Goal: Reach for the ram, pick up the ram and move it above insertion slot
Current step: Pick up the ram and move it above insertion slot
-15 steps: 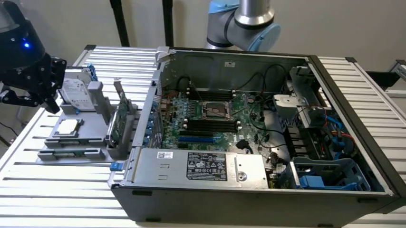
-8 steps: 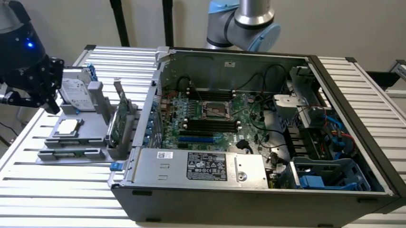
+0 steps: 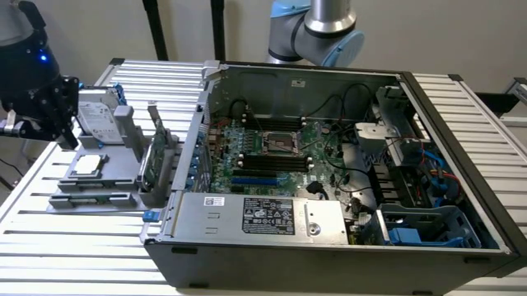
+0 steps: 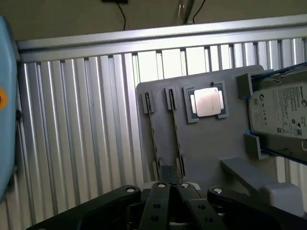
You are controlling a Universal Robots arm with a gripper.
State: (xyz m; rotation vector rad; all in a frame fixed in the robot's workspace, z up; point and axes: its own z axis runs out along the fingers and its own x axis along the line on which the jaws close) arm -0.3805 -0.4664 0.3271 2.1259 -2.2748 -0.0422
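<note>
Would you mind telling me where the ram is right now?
In the exterior view, the ram lies in the nearest holder of the grey fixture tray at the view's left, near the processor chip, outside the open computer case.

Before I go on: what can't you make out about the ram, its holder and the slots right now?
ram: exterior view, a thin green sliver in the gray holder; chips too small to see.
Holder's near end: wrist view, hidden behind the gripper.
motherboard slots: exterior view, too small to tell which are free.
hard drive: wrist view, cut off by the picture's edge.
</note>
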